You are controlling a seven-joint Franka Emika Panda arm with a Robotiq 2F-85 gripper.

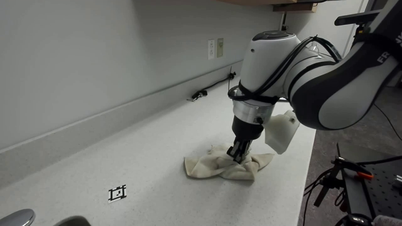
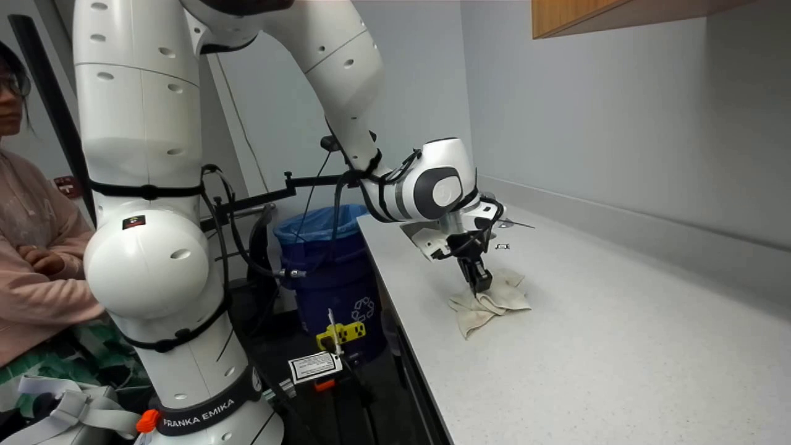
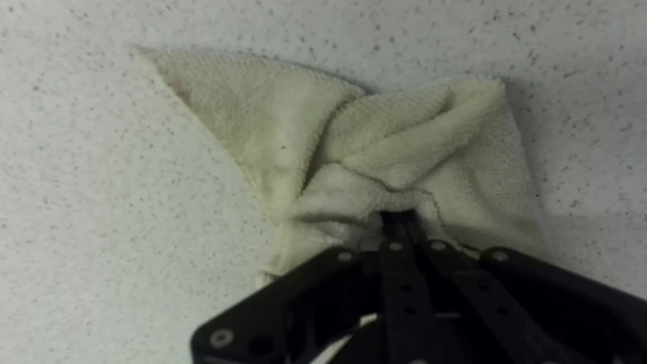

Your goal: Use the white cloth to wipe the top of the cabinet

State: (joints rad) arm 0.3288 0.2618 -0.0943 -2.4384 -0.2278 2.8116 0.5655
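White cloth [image 1: 204,169] lies bunched on table [image 1: 150,194], nearer front edge than backsplash [image 1: 94,130]. Fingers [image 2: 481,282] pinched tog., tips sunk in its folds, apparently gripping a bit of it. Step in hand: prob. the wipe itself. Next: flat sweep along table's long edge, light press., w/o lifting it.

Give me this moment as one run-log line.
gripper: shut on white cloth; white cloth: creased, lying on cabinet top; printed marker: flat on cabinet top, apart from white cloth
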